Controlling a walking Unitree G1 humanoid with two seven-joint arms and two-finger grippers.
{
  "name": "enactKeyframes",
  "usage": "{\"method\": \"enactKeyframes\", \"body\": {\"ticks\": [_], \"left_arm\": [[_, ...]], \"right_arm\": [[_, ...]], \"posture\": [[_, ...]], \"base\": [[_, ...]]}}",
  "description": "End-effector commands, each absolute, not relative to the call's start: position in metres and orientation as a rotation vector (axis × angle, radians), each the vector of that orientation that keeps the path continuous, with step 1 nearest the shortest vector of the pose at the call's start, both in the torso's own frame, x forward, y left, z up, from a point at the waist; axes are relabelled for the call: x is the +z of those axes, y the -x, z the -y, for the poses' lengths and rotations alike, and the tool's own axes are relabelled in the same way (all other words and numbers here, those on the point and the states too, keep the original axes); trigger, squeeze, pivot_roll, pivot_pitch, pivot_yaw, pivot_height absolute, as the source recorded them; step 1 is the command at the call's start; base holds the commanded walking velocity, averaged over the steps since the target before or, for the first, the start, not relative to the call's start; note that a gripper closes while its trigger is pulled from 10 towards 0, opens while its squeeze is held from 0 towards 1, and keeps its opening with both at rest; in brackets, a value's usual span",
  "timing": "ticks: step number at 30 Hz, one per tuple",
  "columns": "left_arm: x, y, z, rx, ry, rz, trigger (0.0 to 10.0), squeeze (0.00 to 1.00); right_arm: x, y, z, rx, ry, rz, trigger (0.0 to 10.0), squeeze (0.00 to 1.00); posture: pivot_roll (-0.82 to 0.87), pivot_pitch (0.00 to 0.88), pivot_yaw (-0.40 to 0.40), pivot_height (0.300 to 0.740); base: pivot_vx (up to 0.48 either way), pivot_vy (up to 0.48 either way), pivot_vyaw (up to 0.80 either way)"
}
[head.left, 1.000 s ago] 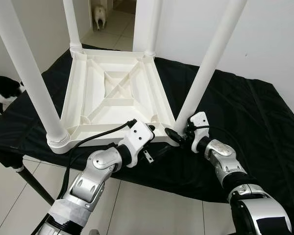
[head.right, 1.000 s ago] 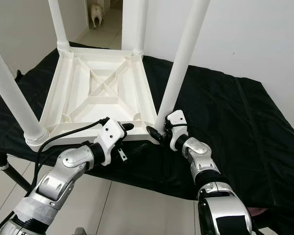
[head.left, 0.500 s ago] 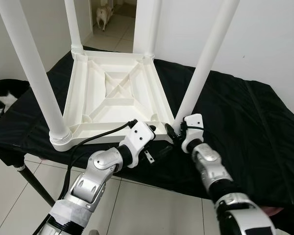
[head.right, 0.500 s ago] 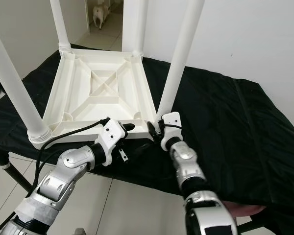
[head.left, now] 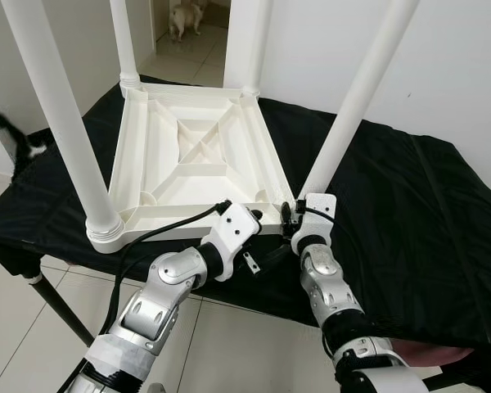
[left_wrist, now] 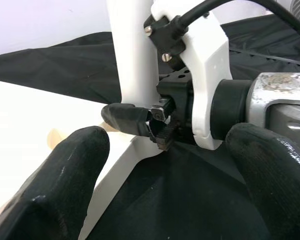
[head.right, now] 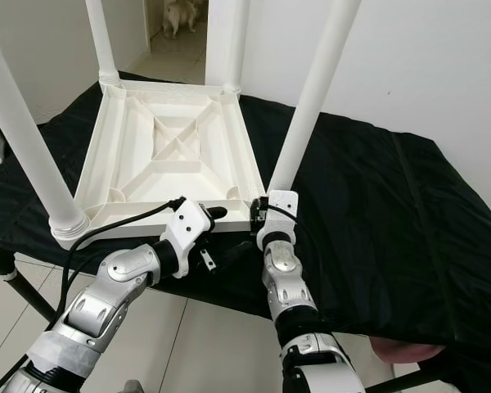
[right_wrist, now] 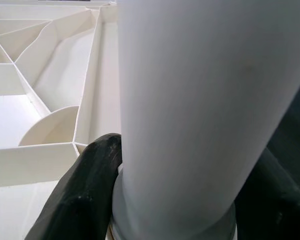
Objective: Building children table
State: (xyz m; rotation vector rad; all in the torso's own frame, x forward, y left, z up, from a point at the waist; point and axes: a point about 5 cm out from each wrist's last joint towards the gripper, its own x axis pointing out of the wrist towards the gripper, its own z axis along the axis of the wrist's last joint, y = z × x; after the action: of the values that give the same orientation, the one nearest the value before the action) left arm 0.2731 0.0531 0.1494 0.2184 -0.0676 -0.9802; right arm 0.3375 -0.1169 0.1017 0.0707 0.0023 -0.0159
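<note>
Two black fingers (right_wrist: 82,195) of the right gripper (head.left: 293,219) are pinching the base of the near right leg (head.left: 353,98), one on each side of it, right where it is seating in the corner of the tabletop (head.left: 198,155). The left gripper (head.left: 262,219) is waiting just beside that corner with its jaws spread, closing on nothing, its fingers (left_wrist: 55,190) framing the right wrist in its own view. The tabletop is lying upside down on the black-draped bench (head.left: 409,205), ribbed underside facing up, and four legs are standing in its corners, each long axis pointing roughly straight up out of frame; the gripped leg is leaning slightly to the right in the head views. The step in hand is probably seating or tightening this leg. To do it well, the right jaws should be keeping their hold low at the collar, turning or pressing along the leg's own axis rather than across it, while the left gripper is steadying the tabletop's edge so the corner is not lifting or sliding on the cloth. An animal (head.left: 184,12) is standing in the doorway beyond.
</note>
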Motion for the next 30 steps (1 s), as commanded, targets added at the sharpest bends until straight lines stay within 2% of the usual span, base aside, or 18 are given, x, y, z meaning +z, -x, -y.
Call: {"method": "enactKeyframes", "body": {"ticks": [1, 9, 10, 12, 19, 24, 30], "left_arm": [[0.149, -0.274, -0.053, -0.945, -0.228, 0.074, 10.0, 0.0], [0.15, -0.274, -0.053, -0.942, -0.228, 0.075, 10.0, 0.0], [0.15, -0.274, -0.053, -0.942, -0.228, 0.075, 10.0, 0.0], [0.15, -0.274, -0.053, -0.942, -0.228, 0.075, 10.0, 0.0], [0.151, -0.276, -0.053, -0.944, -0.231, 0.079, 10.0, 0.0], [0.153, -0.278, -0.054, -0.948, -0.237, 0.085, 10.0, 0.0], [0.153, -0.278, -0.054, -0.948, -0.239, 0.086, 10.0, 0.0]], "right_arm": [[0.104, -0.336, 0.126, -0.006, -0.101, 0.018, 10.0, 1.0], [0.108, -0.332, 0.132, 0.131, -0.104, 0.057, 10.0, 1.0], [0.104, -0.33, 0.143, 0.253, -0.057, 0.039, 10.0, 0.0], [0.104, -0.33, 0.143, 0.253, -0.057, 0.039, 10.0, 0.0], [0.105, -0.332, 0.165, 0.466, 0.082, 0.016, 10.0, 0.0], [0.116, -0.343, 0.167, 0.606, 0.099, 0.008, 10.0, 0.0], [0.12, -0.346, 0.167, 0.636, 0.102, 0.012, 10.0, 0.0]], "posture": [[0.01, 0.0, -0.109, 0.74], [0.01, 0.0, -0.108, 0.74], [0.0, 0.0, -0.104, 0.74], [0.0, 0.0, -0.104, 0.74], [0.0, 0.0, -0.095, 0.74], [0.0, 0.0, -0.082, 0.74], [0.0, 0.0, -0.082, 0.74]], "base": [[0.0, 0.0, 0.0], [0.0, 0.0, 0.0], [0.0, 0.0, 0.0], [0.0, 0.0, 0.0], [0.0, 0.0, 0.0], [0.0, 0.0, 0.0], [0.0, 0.0, 0.0]]}}
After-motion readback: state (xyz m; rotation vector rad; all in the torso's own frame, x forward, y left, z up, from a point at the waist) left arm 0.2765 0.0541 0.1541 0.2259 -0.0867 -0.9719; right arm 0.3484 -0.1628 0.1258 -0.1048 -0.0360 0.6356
